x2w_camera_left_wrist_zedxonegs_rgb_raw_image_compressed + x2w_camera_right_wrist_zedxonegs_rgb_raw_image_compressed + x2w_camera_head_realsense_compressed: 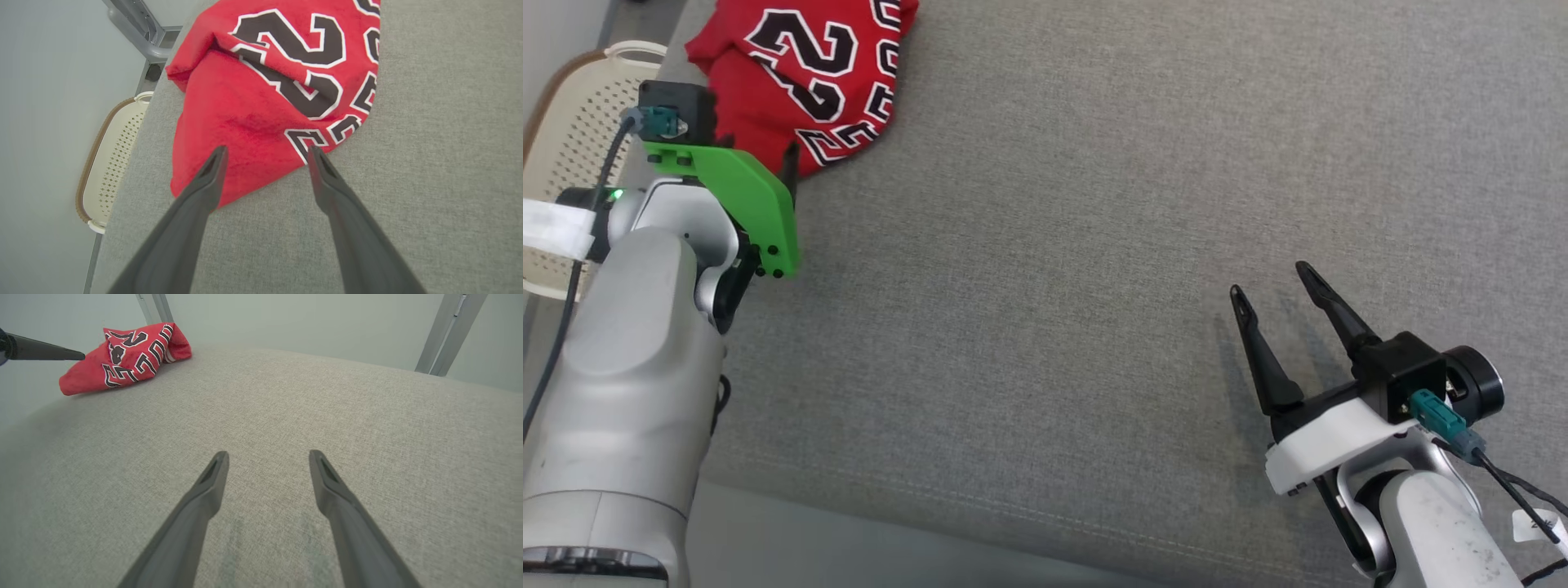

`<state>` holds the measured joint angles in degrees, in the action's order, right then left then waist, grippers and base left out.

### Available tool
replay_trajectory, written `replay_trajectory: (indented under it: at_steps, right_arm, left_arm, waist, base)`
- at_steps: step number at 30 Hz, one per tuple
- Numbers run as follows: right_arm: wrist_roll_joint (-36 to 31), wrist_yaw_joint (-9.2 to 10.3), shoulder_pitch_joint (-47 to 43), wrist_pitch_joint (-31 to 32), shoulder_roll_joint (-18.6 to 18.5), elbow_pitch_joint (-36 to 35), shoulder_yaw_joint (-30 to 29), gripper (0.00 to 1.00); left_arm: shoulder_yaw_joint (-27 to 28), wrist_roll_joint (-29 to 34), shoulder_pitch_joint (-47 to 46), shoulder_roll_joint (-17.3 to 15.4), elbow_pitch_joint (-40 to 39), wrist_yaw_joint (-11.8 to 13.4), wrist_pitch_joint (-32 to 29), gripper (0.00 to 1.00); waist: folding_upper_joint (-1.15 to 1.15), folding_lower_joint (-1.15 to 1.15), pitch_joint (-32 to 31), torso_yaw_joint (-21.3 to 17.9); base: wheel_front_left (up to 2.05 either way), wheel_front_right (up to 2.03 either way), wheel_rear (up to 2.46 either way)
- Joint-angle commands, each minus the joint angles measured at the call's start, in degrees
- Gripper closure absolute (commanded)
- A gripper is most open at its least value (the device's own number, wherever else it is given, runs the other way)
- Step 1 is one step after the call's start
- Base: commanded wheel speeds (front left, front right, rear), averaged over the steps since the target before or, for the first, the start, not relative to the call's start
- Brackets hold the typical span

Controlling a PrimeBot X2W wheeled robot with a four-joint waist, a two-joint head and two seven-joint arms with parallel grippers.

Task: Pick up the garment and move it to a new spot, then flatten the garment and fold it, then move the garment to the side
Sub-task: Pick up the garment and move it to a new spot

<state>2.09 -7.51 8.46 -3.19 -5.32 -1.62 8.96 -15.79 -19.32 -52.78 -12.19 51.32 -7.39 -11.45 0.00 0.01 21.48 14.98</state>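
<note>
A crumpled red fleecy garment (809, 73) with black numerals outlined in white lies bunched at the far left corner of the grey woven-fabric bench (1054, 245). In the head view its long axis runs diagonally, from the upper right down to a rounded near end pointing at the left hand (758, 155). A deep fold creases its left side. That hand's two tapering dark fingers are spread wide, empty, tips at the garment's near edge – whether they touch the cloth cannot be told. The right hand (1270, 279) is well apart over bare fabric at the near right, fingers equally wide, holding nothing. Beside the bench's left edge stands a cream perforated plastic basket (564, 139) with a brown rim.
</note>
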Motion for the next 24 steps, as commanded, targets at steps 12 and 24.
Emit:
replay_trajectory:
  at_steps: [12,24]
  right_arm:
    - [-0.75,0.05,-1.18,0.8,-0.78,-3.92,-0.72,0.0]
    - [-0.12,0.05,-0.22,-0.33,0.15,-1.34,0.44,0.0]
  left_arm:
    - [-0.87,0.35,-7.92,-2.34,9.11,1.46,0.05,0.0]
    - [-1.38,-0.05,-7.88,-2.01,14.03,2.82,5.7,1.0]
  waist:
    - [0.0,-0.01,7.21,-5.92]
    - [0.0,-0.01,4.89,-7.24]
  base:
    - [0.0,0.0,0.0]
    - [0.0,0.0,0.0]
